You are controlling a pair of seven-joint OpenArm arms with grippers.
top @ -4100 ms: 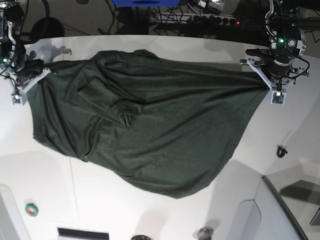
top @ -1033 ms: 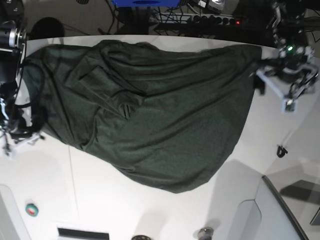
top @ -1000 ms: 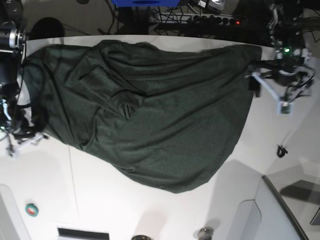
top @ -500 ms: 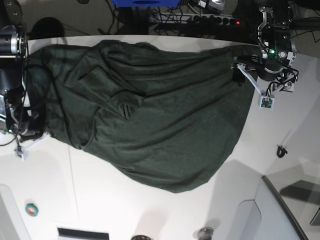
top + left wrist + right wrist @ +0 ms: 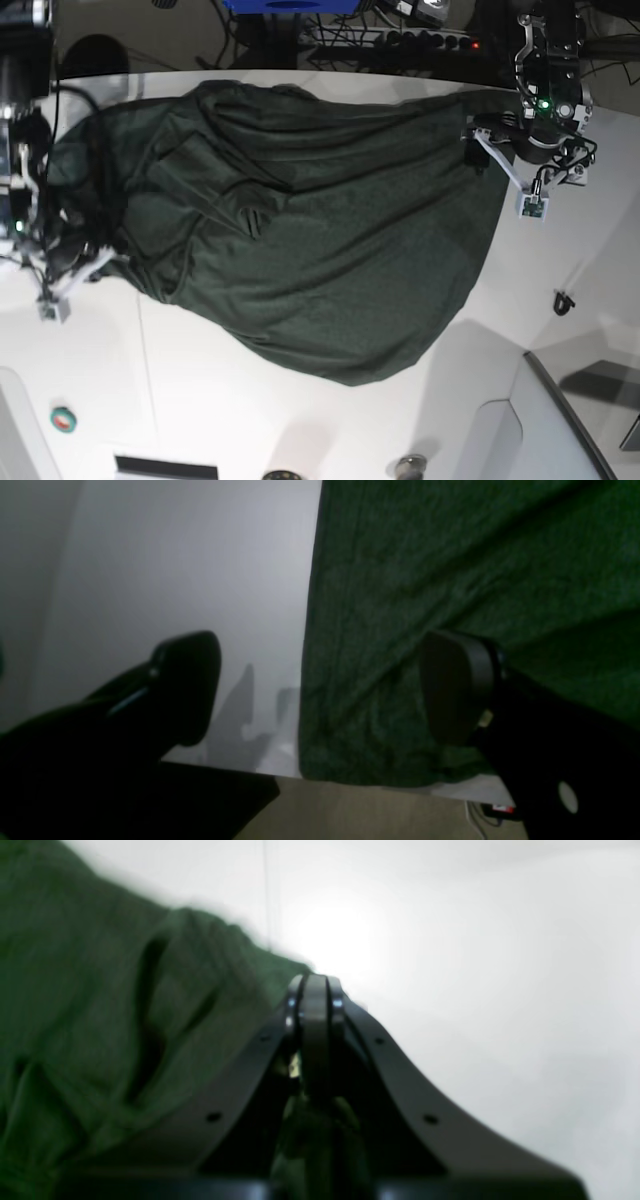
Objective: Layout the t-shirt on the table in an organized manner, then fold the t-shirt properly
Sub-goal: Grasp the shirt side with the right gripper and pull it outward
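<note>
The dark green t-shirt [image 5: 300, 230] lies spread and wrinkled across the white table [image 5: 220, 400], with its lower part drooping to a point. My left gripper [image 5: 476, 146] is at the shirt's top right corner. In the left wrist view it [image 5: 320, 690] is open and straddles the shirt's edge [image 5: 425, 580] near the table's far edge. My right gripper [image 5: 95, 263] is at the shirt's lower left edge. In the right wrist view its fingertips [image 5: 315, 1005] are shut, with green cloth [image 5: 100, 1015] pinched between the fingers.
A small green round item [image 5: 63, 420] lies at the front left. A small black object [image 5: 563, 301] lies at the right. A grey panel [image 5: 560, 420] stands at the front right. Cables and a power strip [image 5: 420, 40] run behind the table's curved back edge.
My right gripper has moved forward from the shirt's top left corner and now pinches the shirt's lower left edge. My left gripper has opened and is still at the shirt's top right corner.
</note>
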